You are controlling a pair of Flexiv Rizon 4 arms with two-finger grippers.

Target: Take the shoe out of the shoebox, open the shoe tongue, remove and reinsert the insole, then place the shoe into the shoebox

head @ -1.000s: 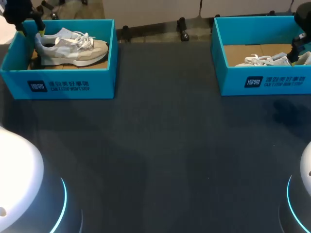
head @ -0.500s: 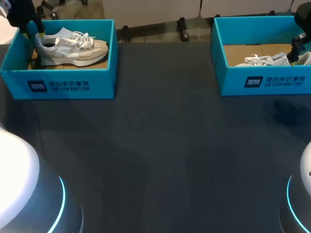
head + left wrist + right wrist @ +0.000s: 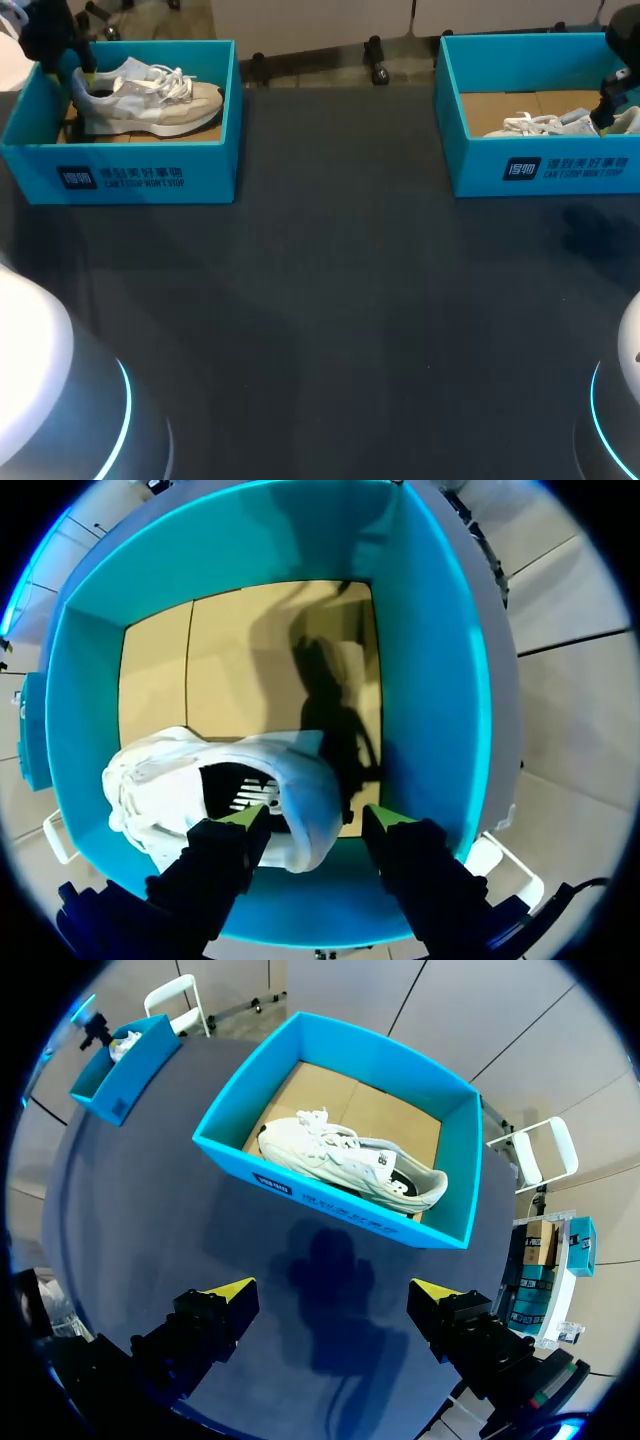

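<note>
Squarely between my spread left jaws sat the shoe (image 3: 165, 780) heel, its toe lying rightward along the shoebox (image 3: 440, 680).

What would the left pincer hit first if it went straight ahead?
Probably the heel of the white shoe, in line between the tips of the open left pincer inside the shoebox; how far off is unclear.

The left end effector (image 3: 313, 817) and right end effector (image 3: 330, 1288) have black fingers (image 3: 215, 865) with yellow tips (image 3: 243, 817). The round white arm bases (image 3: 35, 380) have glowing blue rings (image 3: 126, 405).
</note>
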